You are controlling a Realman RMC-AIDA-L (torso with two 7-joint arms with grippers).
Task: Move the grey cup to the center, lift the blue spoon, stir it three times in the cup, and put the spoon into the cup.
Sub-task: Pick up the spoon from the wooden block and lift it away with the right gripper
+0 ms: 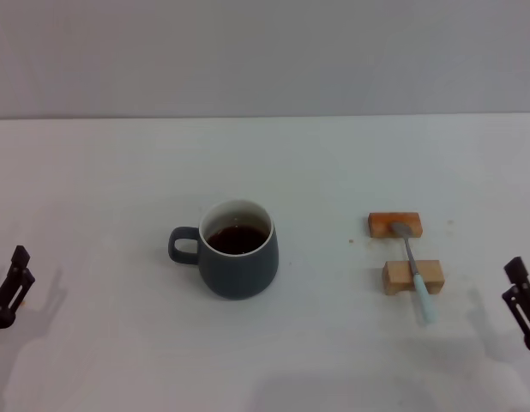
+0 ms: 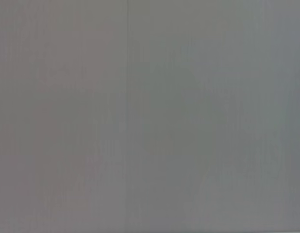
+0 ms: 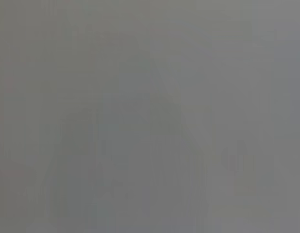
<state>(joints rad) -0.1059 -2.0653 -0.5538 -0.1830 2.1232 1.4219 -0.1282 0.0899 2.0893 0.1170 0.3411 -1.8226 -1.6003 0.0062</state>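
Jaws idle, grey cup (image 1: pixel 239 262) holding dark liquid

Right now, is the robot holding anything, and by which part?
Nothing is held. The left gripper and right gripper sit at the table's edges; the blue spoon rests on two wooden blocks.

The white surface (image 1: pixel 119 172) carries the grey cup (image 1: pixel 237 260) and two wooden blocks (image 1: pixel 394 225) (image 1: pixel 412 277) supporting the blue spoon (image 1: pixel 413 269).

head view looks down on the table (image 1: pixel 119 172); both wrist views seemingly show blank grey.
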